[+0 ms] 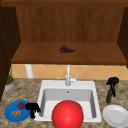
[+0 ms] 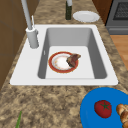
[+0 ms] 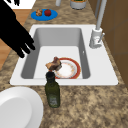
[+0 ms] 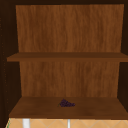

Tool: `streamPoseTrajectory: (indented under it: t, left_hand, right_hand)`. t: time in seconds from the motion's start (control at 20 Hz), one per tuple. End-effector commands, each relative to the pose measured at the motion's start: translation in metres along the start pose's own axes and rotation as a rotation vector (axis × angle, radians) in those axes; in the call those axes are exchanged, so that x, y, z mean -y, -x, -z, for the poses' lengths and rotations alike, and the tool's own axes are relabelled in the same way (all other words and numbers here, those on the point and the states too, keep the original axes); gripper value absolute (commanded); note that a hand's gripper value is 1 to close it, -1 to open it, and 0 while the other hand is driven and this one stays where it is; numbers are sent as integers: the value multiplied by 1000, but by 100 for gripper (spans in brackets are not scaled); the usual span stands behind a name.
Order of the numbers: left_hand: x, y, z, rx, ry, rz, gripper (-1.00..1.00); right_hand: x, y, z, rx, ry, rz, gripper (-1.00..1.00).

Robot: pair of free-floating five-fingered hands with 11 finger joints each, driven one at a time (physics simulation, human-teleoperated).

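Right hand (image 3: 15, 35) looms beside sink (image 3: 105, 70), fingers (image 3: 26, 46) spread

We count two black hands (image 1: 32, 108) (image 1: 112, 83), three plates, blue (image 1: 11, 112), white (image 1: 116, 115) and red-rimmed (image 2: 63, 62), one tomato (image 1: 21, 105), one green bottle (image 3: 52, 91), one bunch of grapes (image 1: 66, 49) and one red ball (image 1: 67, 114).

Red ball (image 1: 67, 114) cut by bottom edge of front view, hides sink (image 1: 47, 86) floor behind it. White plate (image 3: 17, 107) cut at bottom-left corner of right side view. Blue plate (image 2: 87, 110) cut at bottom-right corner of left side view. Food on red-rimmed plate (image 2: 56, 68) looks like brown meat.
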Motion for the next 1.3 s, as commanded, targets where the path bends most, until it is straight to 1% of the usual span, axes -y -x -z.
streamPoseTrajectory:
  t: [0.0,0.25,0.35,0.45,0.7,0.9,1.0,1.1,1.2,1.25]
  left_hand:
    - [0,0,0,0,0,0,0]
    - [0,0,0,0,0,0,0]
    - [0,0,0,0,0,0,0]
    - [0,0,0,0,0,0,0]
    - [0,0,0,0,0,0,0]
    - [0,0,0,0,0,0,0]
    - [0,0,0,0,0,0,0]
    - [0,0,0,0,0,0,0]
    - [0,0,0,0,0,0,0]
    - [0,0,0,0,0,0,0]
  right_hand:
    - [-5,6,17,35,-9,-39,-100]
    - [-10,13,40,35,-18,-37,-100]
    - [-8,12,50,27,-38,-42,-100]
    - [0,14,54,29,-61,-35,-100]
    - [-2,20,51,29,-37,-17,-100]
    - [4,22,56,28,-53,-14,-100]
    - [7,21,64,18,-67,-25,-100]
    - [13,19,77,2,-101,-39,-100]
    - [28,15,85,-10,-136,-27,-100]
    - [31,16,90,-12,-153,-34,-100]
